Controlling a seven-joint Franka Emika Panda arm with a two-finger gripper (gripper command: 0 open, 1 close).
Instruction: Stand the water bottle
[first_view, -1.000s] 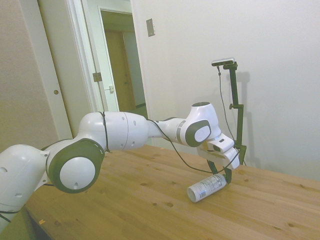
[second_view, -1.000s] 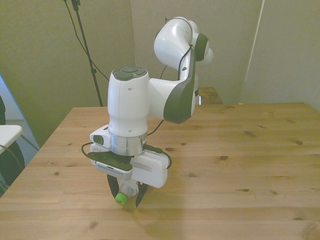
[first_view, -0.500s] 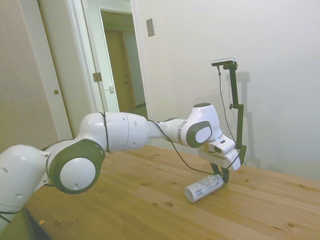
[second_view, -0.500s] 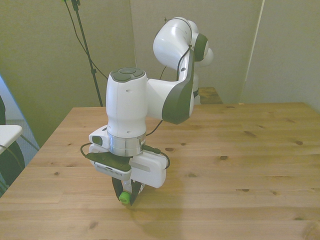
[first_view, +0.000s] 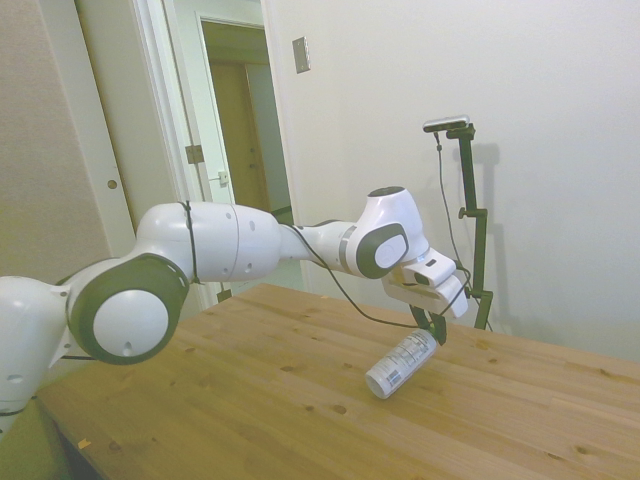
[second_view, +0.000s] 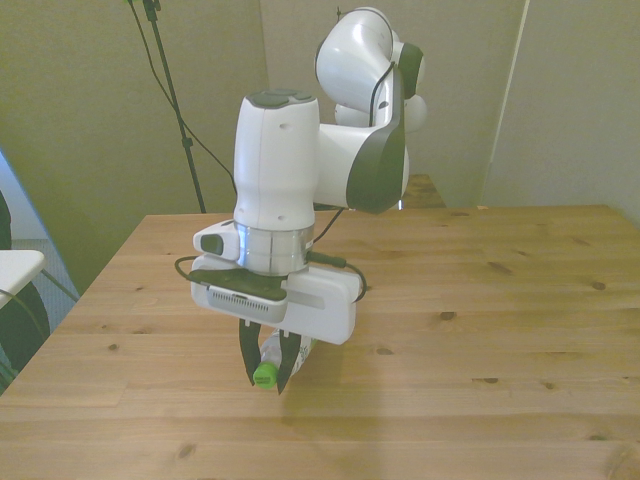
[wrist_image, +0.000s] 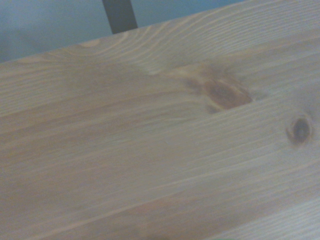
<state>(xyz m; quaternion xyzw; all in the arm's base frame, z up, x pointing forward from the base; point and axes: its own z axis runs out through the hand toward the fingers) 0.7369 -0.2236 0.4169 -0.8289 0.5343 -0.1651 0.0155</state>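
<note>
Side view is showing the big picture: the table (first_view: 300, 400) is taking up the whole lower half, and the arm (first_view: 220, 250) is reaching across it from the picture's left. At the end of it, the gripper (first_view: 433, 328) is pinching the bottle (first_view: 400, 365) right up at the cap end. The fingers are clenched on the neck, which is clearer in the front view, where the green cap (second_view: 264, 376) is poking out between the two dark fingers (second_view: 245, 355).

The bottle is sitting tilted, cap end raised, base end lower and toward the picture's left. I can't tell for sure whether the base is touching the wood or hanging just above it. Wrist view is only giving blurry wood grain, so no help there.

Handling-wise, I'm guessing it's light, being small, clear plastic. The walls are probably thin and squishy, and the printed label looks slick, so gripping mid-body could crush it or let it slide. The neck just under the cap is the stiffest bit, and holding there lets the body swing down under the grip. Risk is that it's pivoting in the fingers or tipping once let go.
</note>
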